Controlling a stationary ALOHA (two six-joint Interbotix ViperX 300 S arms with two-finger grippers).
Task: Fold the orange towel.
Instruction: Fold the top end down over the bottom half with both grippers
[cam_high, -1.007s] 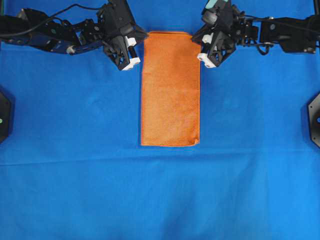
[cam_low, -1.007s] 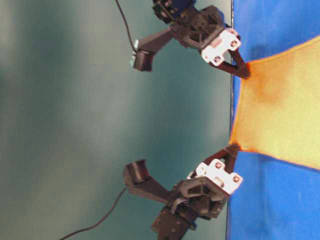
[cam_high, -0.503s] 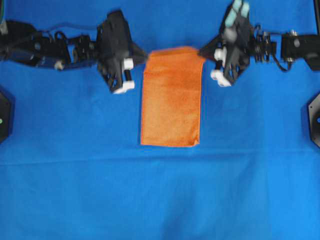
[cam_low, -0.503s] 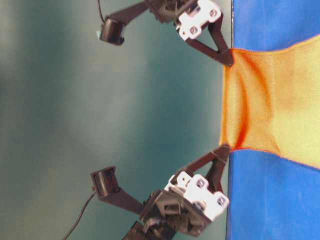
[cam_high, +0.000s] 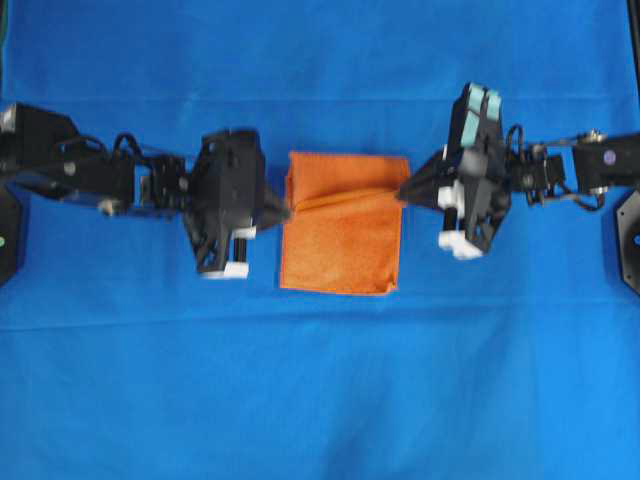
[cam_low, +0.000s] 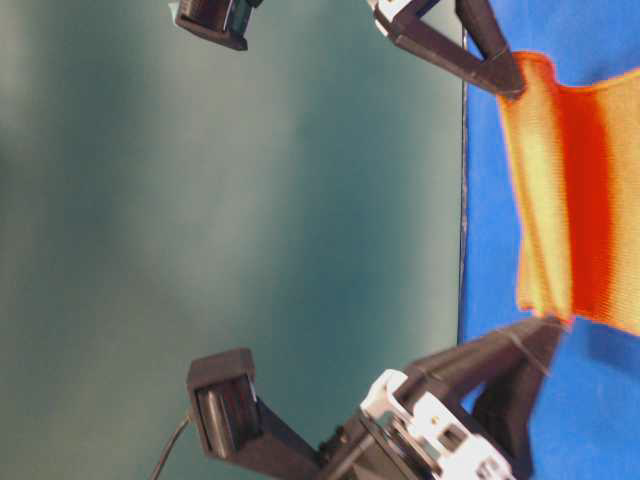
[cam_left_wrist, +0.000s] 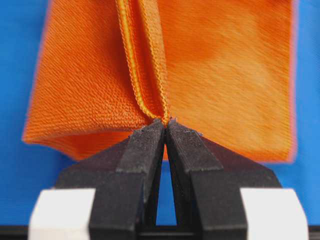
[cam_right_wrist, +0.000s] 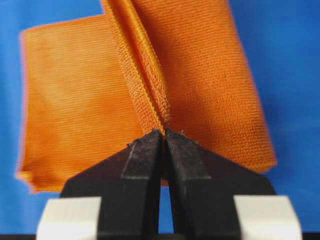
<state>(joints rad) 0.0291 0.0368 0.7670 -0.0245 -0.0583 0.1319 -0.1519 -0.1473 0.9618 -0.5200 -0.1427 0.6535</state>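
1. The orange towel (cam_high: 342, 222) lies in the middle of the large blue cloth (cam_high: 320, 380), partly doubled over itself, between the two arms.
2. In the overhead view its outline is close to square, slightly taller than wide. Its near straight edge runs left to right, parallel to the lower edge of that view.
3. The lifted hem runs crosswise as a raised ridge from one side of the towel to the other, level with the two grippers. This line from gripper to gripper is the edge being folded over.
4. Below the ridge the cloth lies flat on the blue cloth; above it the far part is raised and folded.
5. The left gripper (cam_high: 262, 211) meets the towel at its left edge. In the left wrist view its black fingers (cam_left_wrist: 145, 150) are pressed together, pinching the stitched hem where two layers of it meet.
6. The right gripper (cam_high: 404, 193) meets the towel at its right edge, opposite the left one. In the right wrist view its fingers (cam_right_wrist: 146, 150) are likewise pressed tight, with the doubled hem caught at their tips.
7. The towel thus hangs between the two pincers, which face each other across it, each tip at a side edge.
8. The table-level view shows the held edge raised off the blue cloth, the cloth sagging in a band between both tips.
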